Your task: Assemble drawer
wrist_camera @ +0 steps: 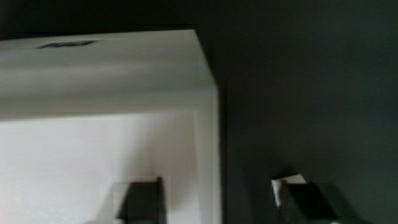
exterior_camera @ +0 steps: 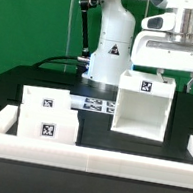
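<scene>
The large white open-fronted cube casing (exterior_camera: pixel 144 104) stands on the black table on the exterior view's right, with a tag on its upper face. Two smaller white open-topped boxes stand on the exterior view's left, one behind (exterior_camera: pixel 47 98) and one in front (exterior_camera: pixel 47 129). My gripper (exterior_camera: pixel 174 79) hangs just over the casing's upper edge on the exterior view's right. In the wrist view the gripper (wrist_camera: pixel 222 198) is open and empty. One finger (wrist_camera: pixel 143 200) is inside the casing's (wrist_camera: pixel 107 110) open top, the other (wrist_camera: pixel 302 195) is over the dark table. The casing's side edge lies between them, untouched.
A long low white border wall (exterior_camera: pixel 85 157) runs along the table's front and up both sides. The marker board (exterior_camera: pixel 98 106) lies flat between the small boxes and the casing. The robot's white base (exterior_camera: pixel 110 46) stands behind, before a green backdrop.
</scene>
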Robot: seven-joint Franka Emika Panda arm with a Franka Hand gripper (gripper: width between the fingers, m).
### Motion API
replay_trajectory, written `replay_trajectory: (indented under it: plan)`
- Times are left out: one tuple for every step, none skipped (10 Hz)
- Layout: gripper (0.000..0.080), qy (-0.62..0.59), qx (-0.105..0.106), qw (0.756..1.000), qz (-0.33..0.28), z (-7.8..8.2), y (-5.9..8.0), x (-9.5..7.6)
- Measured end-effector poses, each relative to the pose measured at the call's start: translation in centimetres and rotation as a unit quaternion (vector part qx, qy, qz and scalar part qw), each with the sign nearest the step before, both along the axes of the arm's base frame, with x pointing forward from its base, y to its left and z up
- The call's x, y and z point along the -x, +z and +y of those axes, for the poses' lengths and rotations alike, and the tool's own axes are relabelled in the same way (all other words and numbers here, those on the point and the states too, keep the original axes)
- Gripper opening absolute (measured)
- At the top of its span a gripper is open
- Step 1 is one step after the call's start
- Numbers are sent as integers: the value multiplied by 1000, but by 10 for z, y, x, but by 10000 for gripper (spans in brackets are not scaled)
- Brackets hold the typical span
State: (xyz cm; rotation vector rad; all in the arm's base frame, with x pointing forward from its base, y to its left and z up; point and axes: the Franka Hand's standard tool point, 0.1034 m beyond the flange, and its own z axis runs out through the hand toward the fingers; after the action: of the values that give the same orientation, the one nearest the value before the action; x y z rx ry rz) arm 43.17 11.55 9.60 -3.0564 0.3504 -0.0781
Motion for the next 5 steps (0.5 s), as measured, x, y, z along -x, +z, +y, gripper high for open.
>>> replay_trajectory:
  plan:
    - [203, 1, 0, 1000, 0, 0, 0, 0]
    - [57, 1, 0, 1000, 0, 0, 0, 0]
    - [57, 1, 0, 1000, 0, 0, 0, 0]
    - [36, 1, 0, 1000, 0, 0, 0, 0]
    - [36, 1, 0, 1000, 0, 0, 0, 0]
